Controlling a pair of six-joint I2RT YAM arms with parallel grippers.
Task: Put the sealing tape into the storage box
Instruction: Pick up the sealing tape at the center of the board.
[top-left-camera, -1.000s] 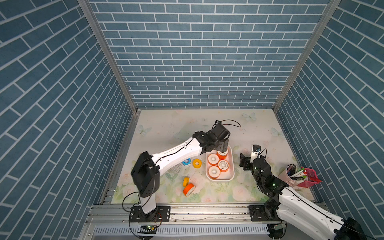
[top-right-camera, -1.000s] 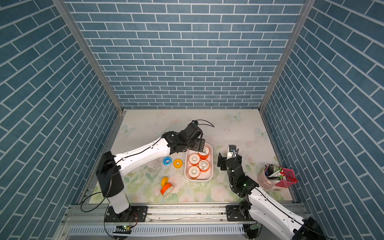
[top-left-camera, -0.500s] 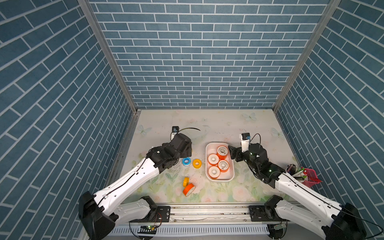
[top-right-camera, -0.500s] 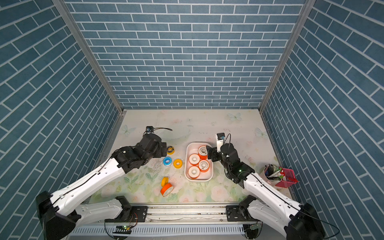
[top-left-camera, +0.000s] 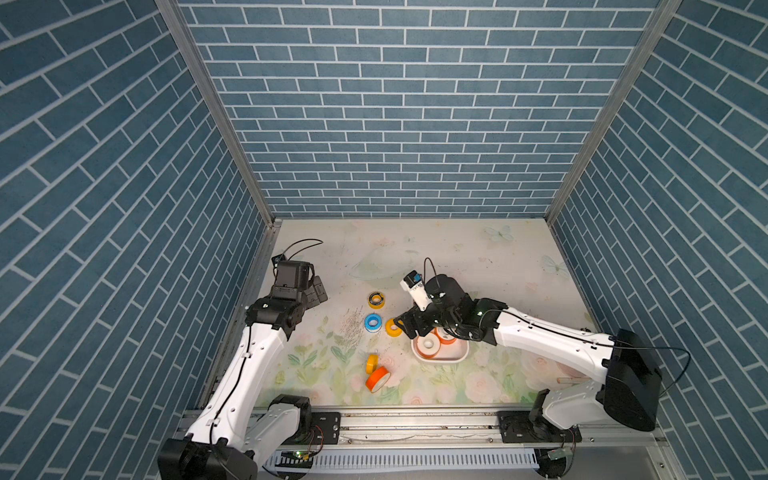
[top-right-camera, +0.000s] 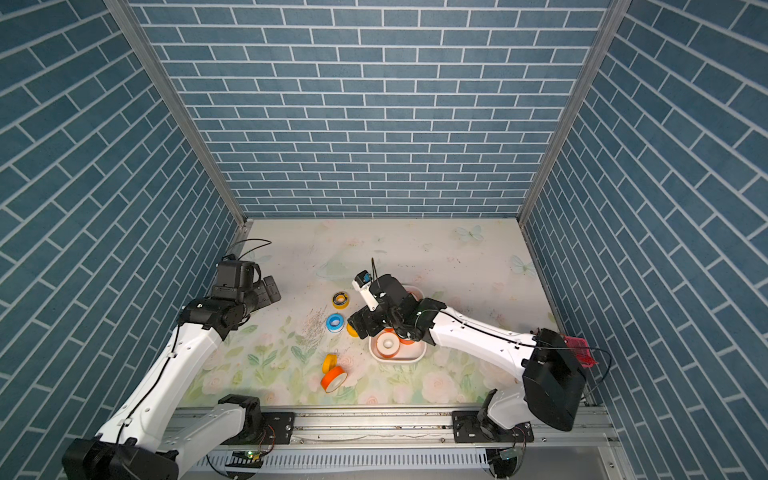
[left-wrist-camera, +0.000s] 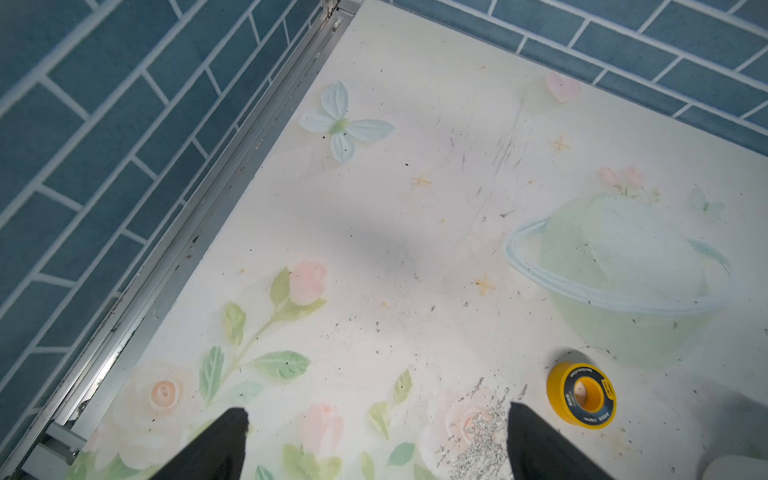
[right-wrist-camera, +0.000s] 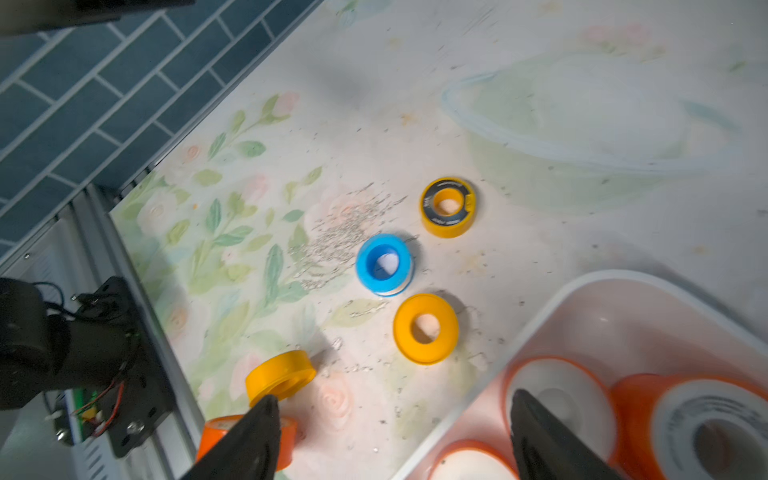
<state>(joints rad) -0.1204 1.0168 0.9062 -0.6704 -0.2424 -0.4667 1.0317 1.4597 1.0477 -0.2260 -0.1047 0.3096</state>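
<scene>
The far stretch of the floral mat (top-left-camera: 415, 249), toward the top of the floor in both top views, lies bare, open to a reach from either side. Mid-frame, loose tape crowds the way: a black-faced spool (top-left-camera: 375, 299), a blue spool (top-left-camera: 372, 323) and a yellow spool (top-left-camera: 391, 327) close together, a second yellow spool (top-left-camera: 371, 363) and an orange spool (top-left-camera: 377, 378) lower down. The right arm (top-left-camera: 540, 337) lies across the storage box (top-left-camera: 441, 358), covering its far end; the mat below and right of the box is open.
</scene>
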